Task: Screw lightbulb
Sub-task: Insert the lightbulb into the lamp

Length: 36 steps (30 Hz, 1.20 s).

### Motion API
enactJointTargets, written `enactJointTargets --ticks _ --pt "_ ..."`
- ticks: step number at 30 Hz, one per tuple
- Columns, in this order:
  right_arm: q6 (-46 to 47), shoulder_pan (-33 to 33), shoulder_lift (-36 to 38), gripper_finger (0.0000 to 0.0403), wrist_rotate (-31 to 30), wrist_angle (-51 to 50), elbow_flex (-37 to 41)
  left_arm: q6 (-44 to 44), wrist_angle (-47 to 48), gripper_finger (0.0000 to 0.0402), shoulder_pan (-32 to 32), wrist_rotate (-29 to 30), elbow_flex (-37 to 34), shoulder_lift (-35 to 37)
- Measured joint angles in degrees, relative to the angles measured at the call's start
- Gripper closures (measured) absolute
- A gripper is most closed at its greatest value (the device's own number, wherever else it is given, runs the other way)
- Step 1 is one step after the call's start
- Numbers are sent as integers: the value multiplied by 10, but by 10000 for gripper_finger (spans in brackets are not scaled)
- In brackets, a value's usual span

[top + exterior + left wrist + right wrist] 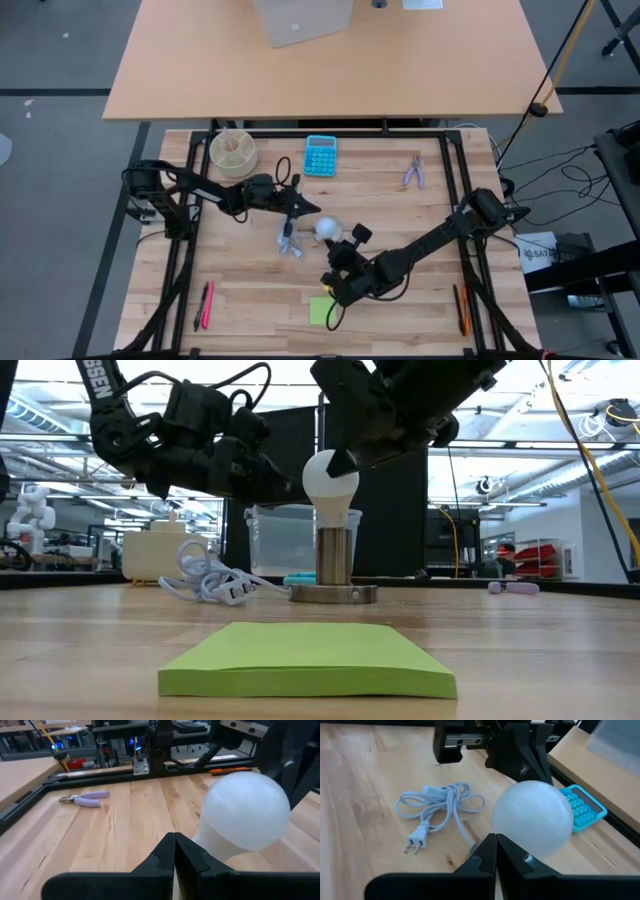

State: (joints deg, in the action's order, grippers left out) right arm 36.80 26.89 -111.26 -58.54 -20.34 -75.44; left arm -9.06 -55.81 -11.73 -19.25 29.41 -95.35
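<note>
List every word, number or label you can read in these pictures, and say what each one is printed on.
"SSEN": white letters, cut off by the frame, on the dark arm in the low view.
Calculator keys and display: too small to read.
Box beside the table, dark print: too small to read.
Nothing else is legible.

Overhead, table-level, two wrist views, sharing lightbulb (pixel 328 229)

One lightbulb (pixel 328 229); two pincers; one calculator (pixel 321 155).

closed left pincer (pixel 174 851), lightbulb (pixel 245 815), pliers (pixel 85 799)
</note>
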Motion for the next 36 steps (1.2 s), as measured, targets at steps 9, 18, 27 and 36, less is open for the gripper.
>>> enactJointTargets --ticks 9,18,27,36 --pt "0 -16 0 403 -1 1 0 7 0 392 0 0 0 0" --pt "14 -23 0 403 -16 3 1 11 11 392 0 0 -1 0" --pt "44 -36 1 403 -11 3 1 28 16 392 -4 0 0 0" --pt "76 -47 1 403 6 2 1 32 40 392 -19 0 -1 0"
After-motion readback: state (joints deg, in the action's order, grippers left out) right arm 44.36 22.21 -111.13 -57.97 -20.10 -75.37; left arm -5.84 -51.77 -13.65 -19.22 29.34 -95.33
